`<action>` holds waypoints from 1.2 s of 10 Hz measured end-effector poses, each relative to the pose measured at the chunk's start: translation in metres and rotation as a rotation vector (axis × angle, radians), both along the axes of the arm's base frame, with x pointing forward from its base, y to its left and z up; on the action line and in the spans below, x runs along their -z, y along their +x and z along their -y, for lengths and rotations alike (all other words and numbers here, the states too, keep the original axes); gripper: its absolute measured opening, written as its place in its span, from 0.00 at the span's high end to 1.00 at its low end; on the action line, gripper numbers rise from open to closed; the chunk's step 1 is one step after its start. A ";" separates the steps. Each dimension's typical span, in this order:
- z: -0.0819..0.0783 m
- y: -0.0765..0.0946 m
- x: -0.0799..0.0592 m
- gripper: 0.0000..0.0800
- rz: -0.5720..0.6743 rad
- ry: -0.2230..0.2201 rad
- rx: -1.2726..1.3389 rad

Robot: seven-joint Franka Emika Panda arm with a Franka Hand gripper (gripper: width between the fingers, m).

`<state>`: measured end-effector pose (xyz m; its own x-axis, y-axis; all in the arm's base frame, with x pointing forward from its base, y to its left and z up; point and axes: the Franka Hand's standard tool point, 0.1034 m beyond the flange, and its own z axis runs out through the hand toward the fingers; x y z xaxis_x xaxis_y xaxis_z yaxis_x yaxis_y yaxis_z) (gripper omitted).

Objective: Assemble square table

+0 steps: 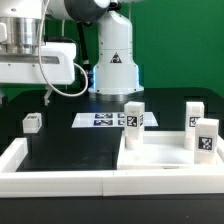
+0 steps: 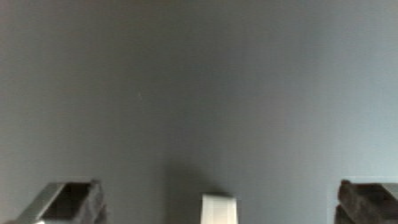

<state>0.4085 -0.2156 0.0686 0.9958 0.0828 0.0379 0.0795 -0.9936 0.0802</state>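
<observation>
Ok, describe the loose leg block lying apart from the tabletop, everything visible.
The small white plastic leg block lies on the black table surface toward the exterior view's left, well apart from the large white square tabletop slab and its three standing legs. It is squat and boxy, with a black-white tag on its upward-facing side. Nothing touches it but the table; it is too small for finer detail.

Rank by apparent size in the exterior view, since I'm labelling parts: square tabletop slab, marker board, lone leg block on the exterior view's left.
1. Square tabletop slab
2. Marker board, though it lies farther back
3. Lone leg block, clearly smallest
</observation>
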 end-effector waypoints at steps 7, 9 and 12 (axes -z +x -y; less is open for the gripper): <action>0.002 -0.022 0.010 0.19 -0.032 0.006 -0.020; -0.007 -0.031 0.017 0.19 -0.092 0.053 -0.008; -0.021 -0.026 0.026 0.19 -0.243 0.083 -0.008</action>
